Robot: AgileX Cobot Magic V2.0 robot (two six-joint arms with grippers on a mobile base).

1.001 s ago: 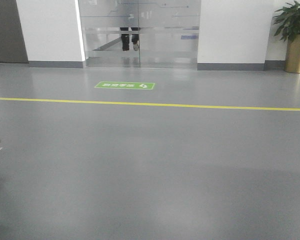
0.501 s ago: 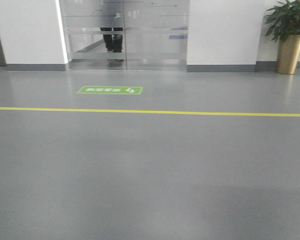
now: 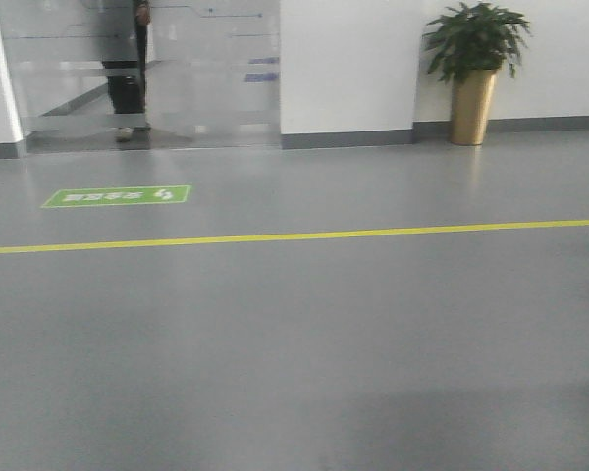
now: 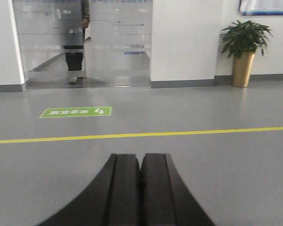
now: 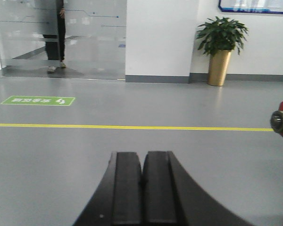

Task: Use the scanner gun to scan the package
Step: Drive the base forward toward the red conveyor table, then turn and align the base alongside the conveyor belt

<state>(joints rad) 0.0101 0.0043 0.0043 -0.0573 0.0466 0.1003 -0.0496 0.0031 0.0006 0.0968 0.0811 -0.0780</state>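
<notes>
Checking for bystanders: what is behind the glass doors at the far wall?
A person in dark trousers stands behind the glass doors. Frosted bands blur the middle of the body, and the head is out of frame.

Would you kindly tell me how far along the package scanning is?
Nothing looks done yet: neither package nor scanner gun appears in any view. Nothing is in hand; the left gripper and right gripper are both shut and empty, facing grey floor with a yellow line. Everything is left: finding both items, picking up the scanner gun and scanning the package.
</notes>
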